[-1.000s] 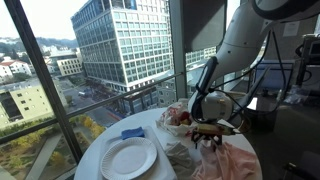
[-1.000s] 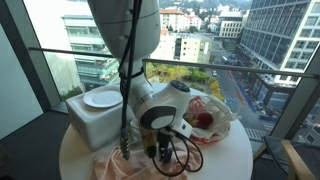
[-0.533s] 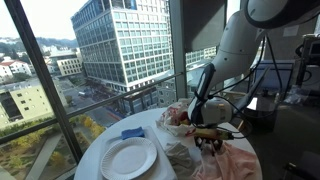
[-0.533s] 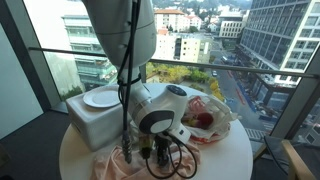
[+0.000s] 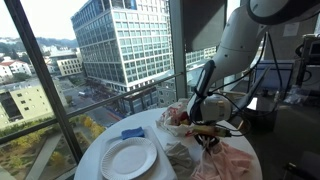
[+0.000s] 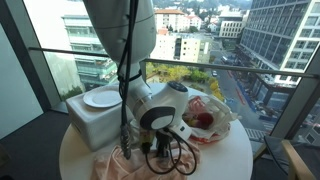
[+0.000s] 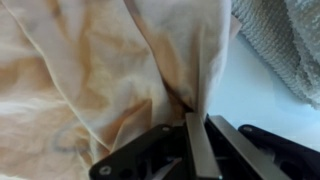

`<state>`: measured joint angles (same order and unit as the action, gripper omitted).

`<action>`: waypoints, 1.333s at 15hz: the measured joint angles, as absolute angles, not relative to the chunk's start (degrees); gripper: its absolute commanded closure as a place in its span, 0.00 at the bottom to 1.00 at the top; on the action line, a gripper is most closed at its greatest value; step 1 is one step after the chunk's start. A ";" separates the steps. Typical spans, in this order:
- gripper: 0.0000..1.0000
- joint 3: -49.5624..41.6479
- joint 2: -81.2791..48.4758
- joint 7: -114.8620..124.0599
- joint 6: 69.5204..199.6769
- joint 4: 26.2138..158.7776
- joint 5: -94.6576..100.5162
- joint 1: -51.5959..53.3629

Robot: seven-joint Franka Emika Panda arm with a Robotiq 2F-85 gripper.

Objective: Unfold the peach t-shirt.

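Observation:
The peach t-shirt [image 7: 95, 70] lies crumpled on the round white table, filling most of the wrist view. It shows in both exterior views, at the table's near side [image 5: 228, 160] and at its front left [image 6: 112, 167]. My gripper [image 7: 198, 120] is down on the shirt, its jaws pressed together with a raised fold of peach cloth pinched between the tips. In both exterior views the gripper [image 5: 208, 140] [image 6: 152, 150] reaches straight down onto the cloth, and the arm's body hides part of the shirt.
A white plate [image 5: 128, 157] [image 6: 102, 98] rests on a white box. A clear bag with red items [image 5: 178, 117] [image 6: 205, 120] lies beside the arm. Grey cloth [image 7: 285, 45] lies next to the shirt. Black cables [image 6: 182, 160] loop from the arm. Windows surround it.
The jaws have gone from wide open to shut, pinching a fold of the peach t-shirt. The arm has barely moved.

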<state>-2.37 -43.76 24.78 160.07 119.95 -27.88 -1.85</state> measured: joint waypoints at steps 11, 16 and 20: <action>0.56 7.07 -37.62 19.27 164.07 120.22 -36.70 -11.00; 0.17 7.51 -38.73 18.85 161.21 120.76 -37.35 -10.84; 0.00 4.86 -38.18 19.00 160.49 123.69 -37.38 -10.46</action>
<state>4.86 -38.18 19.00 160.49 123.69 -37.38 -10.46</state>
